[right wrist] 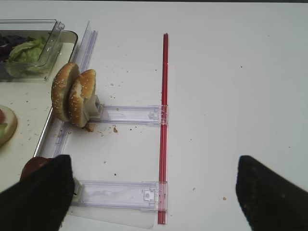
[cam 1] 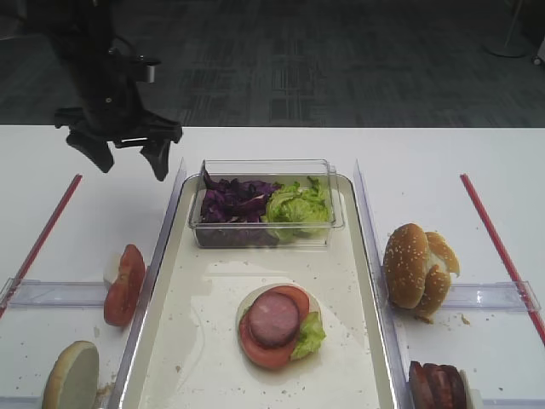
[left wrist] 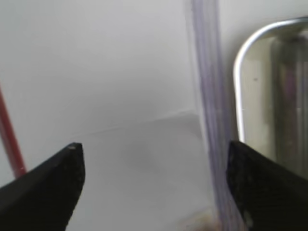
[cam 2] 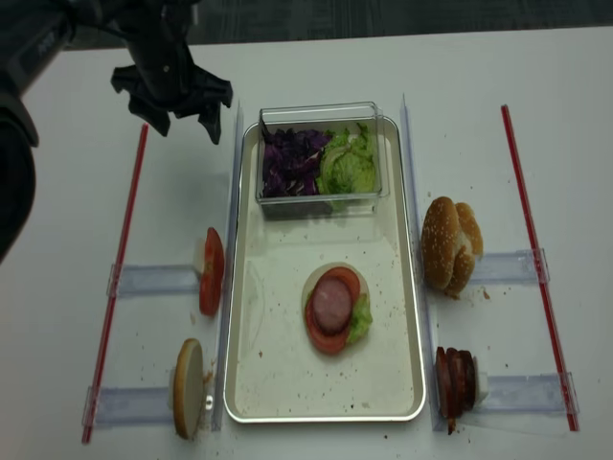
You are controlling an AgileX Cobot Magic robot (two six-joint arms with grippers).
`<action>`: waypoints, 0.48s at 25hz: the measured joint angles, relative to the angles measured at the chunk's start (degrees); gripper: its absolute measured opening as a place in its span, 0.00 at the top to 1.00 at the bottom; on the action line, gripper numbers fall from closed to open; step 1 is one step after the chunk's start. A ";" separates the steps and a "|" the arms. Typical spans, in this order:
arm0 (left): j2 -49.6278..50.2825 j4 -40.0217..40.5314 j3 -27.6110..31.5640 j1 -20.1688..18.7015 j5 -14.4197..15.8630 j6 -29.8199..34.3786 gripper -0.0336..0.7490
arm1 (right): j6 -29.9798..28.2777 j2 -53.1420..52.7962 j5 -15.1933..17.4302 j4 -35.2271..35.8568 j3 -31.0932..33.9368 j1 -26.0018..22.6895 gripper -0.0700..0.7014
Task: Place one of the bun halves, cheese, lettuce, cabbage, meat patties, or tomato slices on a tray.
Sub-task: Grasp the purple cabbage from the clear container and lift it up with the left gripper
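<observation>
White desk point(cam 1: 255, 141) runs under everything, with dark carpet behind its far edge. We see the tray point(cam 1: 358, 324) at the desk's middle; near its front sits a stack of bun base, tomato slice, patty point(cam 1: 274, 319) and a bit of lettuce. A clear box point(cam 1: 266, 223) at the tray's far end holds cabbage point(cam 1: 232, 204) and more lettuce point(cam 1: 298, 204).

Our left gripper point(cam 1: 132, 158) hangs released, jaws wide and holding nothing, above bare desk just off the tray's far left corner. The right gripper point(right wrist: 149, 192) is also spread wide and empty, out of sight of the fixed cameras.

We judge the next piece is still to be picked. For the left arm, the tomato slices point(cam 1: 124, 285) stand on edge in a holder beside the tray's left rim, with a bun half point(cam 1: 71, 377) nearer the front. We should come down squarely over one slice, jaws either side of its flat faces, close gently so it does not tear, then lift clear of the rim before crossing to the stack.
</observation>
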 joint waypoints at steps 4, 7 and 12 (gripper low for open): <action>0.00 0.00 -1.25 -4.99 0.23 0.23 0.25 | 0.00 0.00 0.00 0.00 0.00 0.00 0.01; 0.00 0.00 -2.27 -8.38 0.45 0.33 0.25 | 0.00 0.00 0.00 0.00 0.00 0.00 0.01; 0.00 0.00 -2.85 -12.93 0.45 1.40 0.25 | 0.00 0.00 0.00 0.00 0.00 0.00 0.01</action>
